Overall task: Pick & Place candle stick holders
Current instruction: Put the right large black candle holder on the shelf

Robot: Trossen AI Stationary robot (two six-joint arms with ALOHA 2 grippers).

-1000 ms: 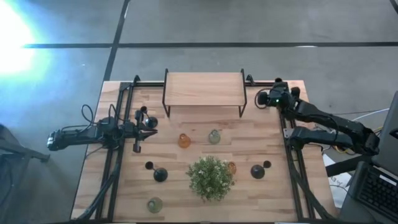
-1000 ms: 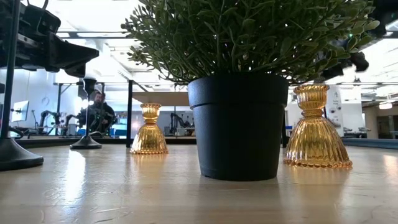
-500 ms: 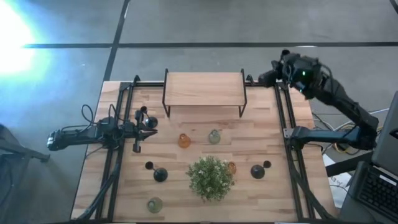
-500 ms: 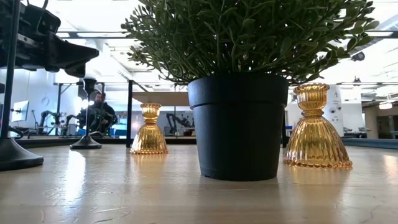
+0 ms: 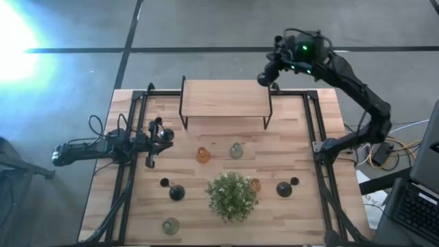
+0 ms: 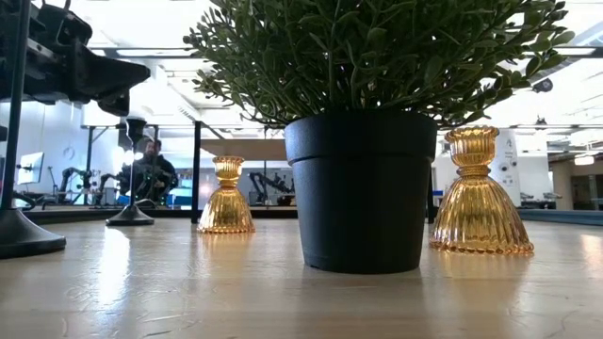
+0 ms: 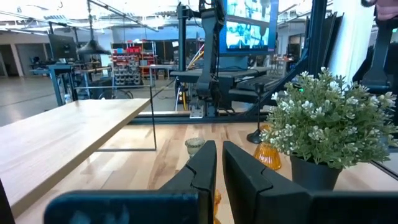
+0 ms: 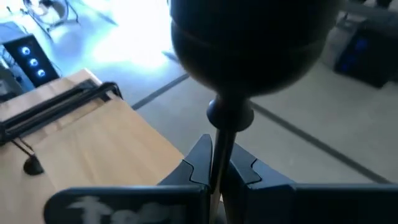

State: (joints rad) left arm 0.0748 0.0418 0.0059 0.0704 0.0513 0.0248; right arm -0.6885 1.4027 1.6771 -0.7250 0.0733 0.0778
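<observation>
My right claw (image 8: 217,171) is clamped on the thin stem of a black candle stick holder with a round domed base (image 8: 255,46), carried high by the raised wooden shelf's (image 5: 225,97) far right corner, presumably for setting there. My left claw (image 5: 164,135) waits over the tabletop's (image 5: 302,209) left side, fingers nearly together, gripping nothing. Amber ribbed glass holders (image 6: 479,198) flank the bushy green potted plant (image 6: 363,122); other black holders (image 5: 177,193) stand nearby.

Around my counter (image 5: 288,226) lies a grey concrete floor (image 5: 206,27) crossed by dark lines, with a bright glare (image 5: 10,41) at one side. Beyond, monitors (image 7: 249,31) glow among workshop racks (image 7: 127,68).
</observation>
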